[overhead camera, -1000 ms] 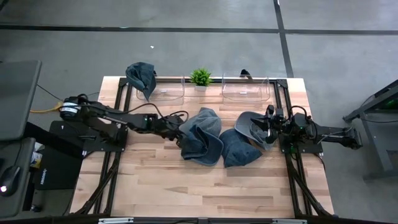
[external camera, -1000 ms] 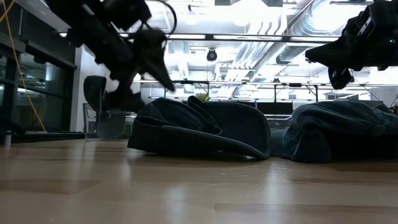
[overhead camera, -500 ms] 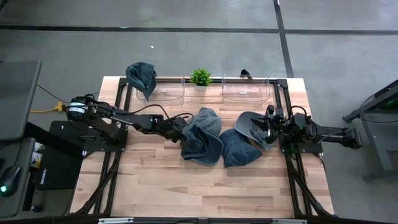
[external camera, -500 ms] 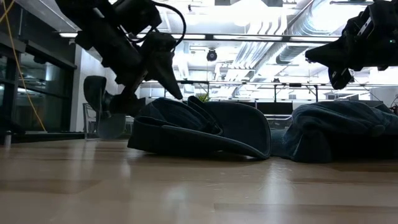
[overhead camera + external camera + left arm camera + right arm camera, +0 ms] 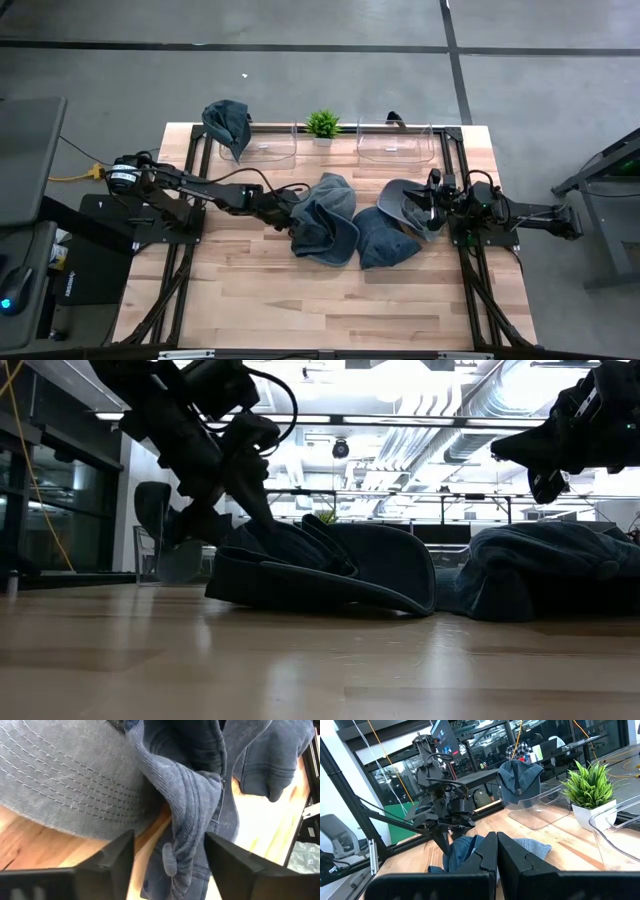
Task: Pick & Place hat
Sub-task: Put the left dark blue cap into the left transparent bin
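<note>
Several blue-grey hats lie in a heap mid-table: one with a stitched brim (image 5: 328, 228), one (image 5: 385, 240) beside it toward the right, and one (image 5: 402, 196) by the right arm. Another hat (image 5: 228, 120) hangs over the rim of the left clear bin (image 5: 262, 150). My left gripper (image 5: 288, 208) is open and low at the left edge of the first hat (image 5: 330, 565). Its fingers (image 5: 107, 862) stand on either side of a bunched ridge of cloth (image 5: 192, 795). My right gripper (image 5: 431, 205) is shut and raised above the right-hand hat. My left gripper (image 5: 170, 837) comes slanting down from the table's left, its open fingers on either side of the hat's bunched ridge (image 5: 172, 855) beside the stitched brim (image 5: 65, 785). I cannot tell whether the fingers touch the cloth. The hat lies on the table.
Two clear bins (image 5: 395, 148) and a small potted plant (image 5: 322, 123) stand along the far edge. Black frame rails run down both sides of the wooden table (image 5: 300, 300). The near half of the table is bare wood.
My left gripper has moved down a little at the first hat. The hats and my right arm have stayed where they were.
</note>
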You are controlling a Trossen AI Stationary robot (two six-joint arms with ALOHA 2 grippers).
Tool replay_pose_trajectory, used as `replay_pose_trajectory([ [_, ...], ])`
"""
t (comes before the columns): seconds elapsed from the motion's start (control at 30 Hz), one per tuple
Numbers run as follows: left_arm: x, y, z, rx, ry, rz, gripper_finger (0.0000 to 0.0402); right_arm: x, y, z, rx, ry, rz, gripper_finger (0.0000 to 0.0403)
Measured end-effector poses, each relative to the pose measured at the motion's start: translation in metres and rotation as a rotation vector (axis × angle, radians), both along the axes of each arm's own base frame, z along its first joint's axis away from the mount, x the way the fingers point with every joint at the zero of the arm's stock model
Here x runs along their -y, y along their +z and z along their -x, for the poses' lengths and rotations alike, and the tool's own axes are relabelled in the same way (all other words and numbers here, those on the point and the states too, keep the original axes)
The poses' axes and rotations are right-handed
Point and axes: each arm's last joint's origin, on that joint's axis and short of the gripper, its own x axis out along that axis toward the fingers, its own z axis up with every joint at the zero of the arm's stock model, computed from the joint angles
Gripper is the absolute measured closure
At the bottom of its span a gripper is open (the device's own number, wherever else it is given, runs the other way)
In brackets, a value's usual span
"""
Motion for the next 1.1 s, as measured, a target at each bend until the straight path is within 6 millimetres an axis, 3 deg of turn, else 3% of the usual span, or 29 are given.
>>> replay_pose_trajectory([
  [0.37, 0.000, 0.000, 0.000, 0.005, -0.001, -0.002, 0.0389, 0.000, 0.000, 0.000, 0.000, 0.000, 0.000, 0.0402],
  [0.7, 0.001, 0.006, -0.003, 0.012, -0.013, 0.027, 0.0399, 0.000, 0.000, 0.000, 0.000, 0.000, 0.000, 0.0402],
  [0.87, 0.001, 0.038, -0.005, 0.048, -0.036, 0.020, 0.0400, 0.000, 0.000, 0.000, 0.000, 0.000, 0.000, 0.0402],
  [0.97, 0.000, 0.052, 0.002, -0.047, -0.023, -0.039, 0.0400, 0.000, 0.000, 0.000, -0.001, 0.000, 0.000, 0.0402],
  [1.1, -0.003, 0.086, 0.012, -0.090, 0.007, -0.111, 0.0400, 0.000, 0.000, 0.000, -0.002, 0.000, 0.000, 0.0402],
])
